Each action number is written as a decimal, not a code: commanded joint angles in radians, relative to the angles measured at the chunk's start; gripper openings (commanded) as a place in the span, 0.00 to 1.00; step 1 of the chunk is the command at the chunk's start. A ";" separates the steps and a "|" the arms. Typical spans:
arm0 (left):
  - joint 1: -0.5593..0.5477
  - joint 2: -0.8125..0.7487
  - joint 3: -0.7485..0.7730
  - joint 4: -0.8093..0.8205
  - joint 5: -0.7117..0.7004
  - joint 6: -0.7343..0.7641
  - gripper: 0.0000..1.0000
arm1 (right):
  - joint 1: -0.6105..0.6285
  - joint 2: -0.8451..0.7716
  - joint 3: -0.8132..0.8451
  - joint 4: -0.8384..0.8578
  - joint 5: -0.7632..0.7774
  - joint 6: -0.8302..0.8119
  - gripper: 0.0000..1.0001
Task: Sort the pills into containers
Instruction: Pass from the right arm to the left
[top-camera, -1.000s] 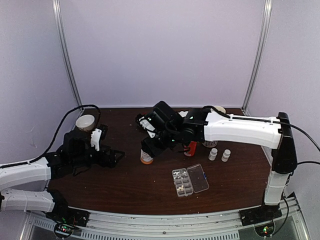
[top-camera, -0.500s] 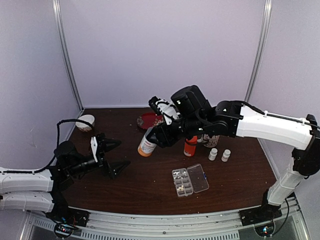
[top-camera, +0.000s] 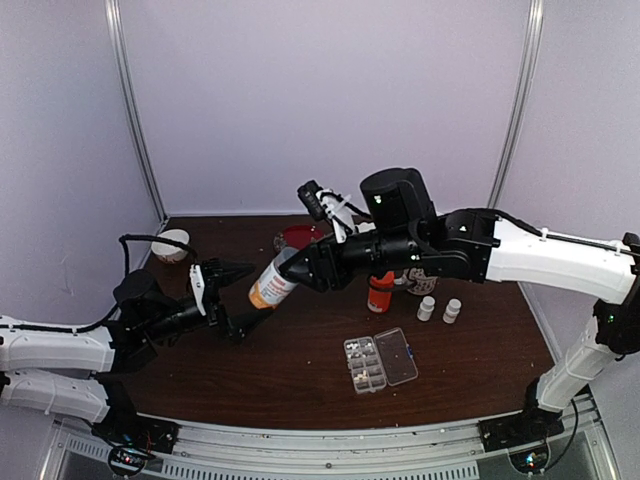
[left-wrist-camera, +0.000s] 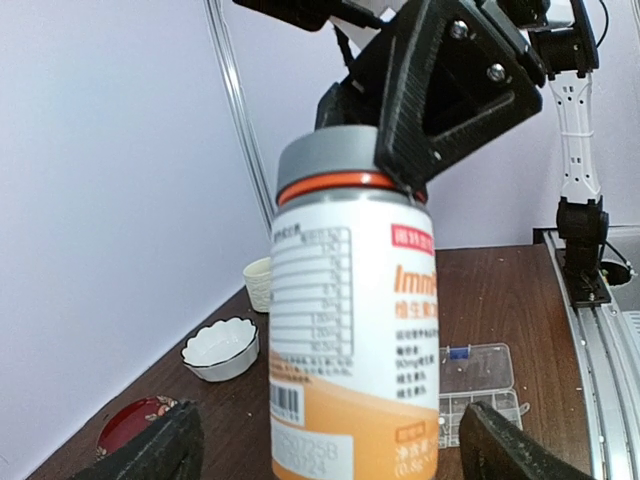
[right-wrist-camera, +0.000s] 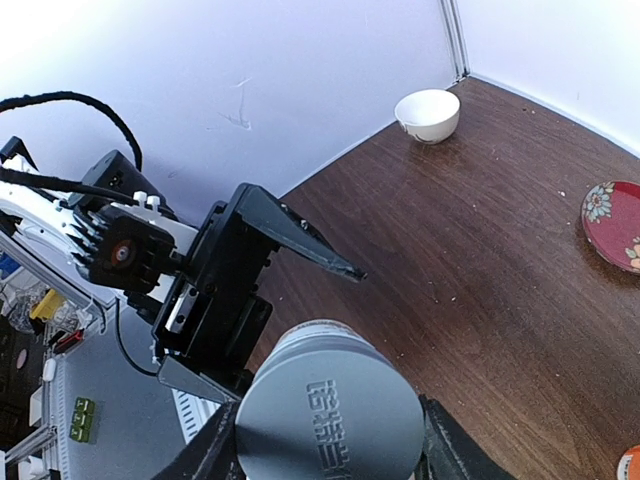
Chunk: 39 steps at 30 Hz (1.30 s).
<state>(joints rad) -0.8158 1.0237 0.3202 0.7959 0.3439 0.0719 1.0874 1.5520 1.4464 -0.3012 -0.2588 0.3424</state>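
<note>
Top external view: the right gripper (top-camera: 300, 262) is closed on the grey cap of a big bottle (top-camera: 270, 285), which is white with an orange lower part. It holds the bottle in the air, tilted, with the bottom end pointing down and to the left. The left gripper (top-camera: 240, 298) is at that bottom end with its jaws spread wide, one finger above the end and one below it. The pill box (top-camera: 381, 361) lies flat on the dark table (top-camera: 300, 395), near the front edge and right of the middle, well apart from both grippers. Its clear lid is folded open to the right. Some pills (top-camera: 366, 368) show as whitish bits in the compartments, too small to count. Behind the box stand two small white bottles (top-camera: 426, 308) and an orange bottle (top-camera: 380, 292). A red plate (top-camera: 300, 237) lies further back, and a white bowl (top-camera: 171, 245) sits at the back left.

Left wrist view: the big bottle fills the middle. The left fingers (left-wrist-camera: 165, 450) stand on both sides of its lower part, with a clear gap on each side. The black fingers of the right gripper clamp the cap. The pill box is on the table behind the bottle, to the right. A scalloped white dish (left-wrist-camera: 220, 348) and a pale cup (left-wrist-camera: 260, 283) are near the wall.

Right wrist view: the grey cap sits between the right gripper's own fingers, which press on it from both sides. Beyond it the left gripper shows its jaws apart.
</note>
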 joint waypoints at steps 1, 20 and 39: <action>-0.006 0.013 0.049 0.065 -0.005 0.023 0.88 | -0.004 -0.043 -0.019 0.113 -0.045 0.035 0.27; -0.005 0.031 0.058 0.057 -0.001 0.012 0.67 | -0.004 -0.054 -0.050 0.165 -0.071 0.046 0.26; -0.006 -0.003 0.035 0.059 -0.006 0.004 0.70 | -0.004 -0.056 -0.064 0.162 -0.061 0.018 0.27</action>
<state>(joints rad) -0.8211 1.0389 0.3523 0.8070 0.3527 0.0784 1.0866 1.5276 1.3808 -0.1638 -0.3180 0.3664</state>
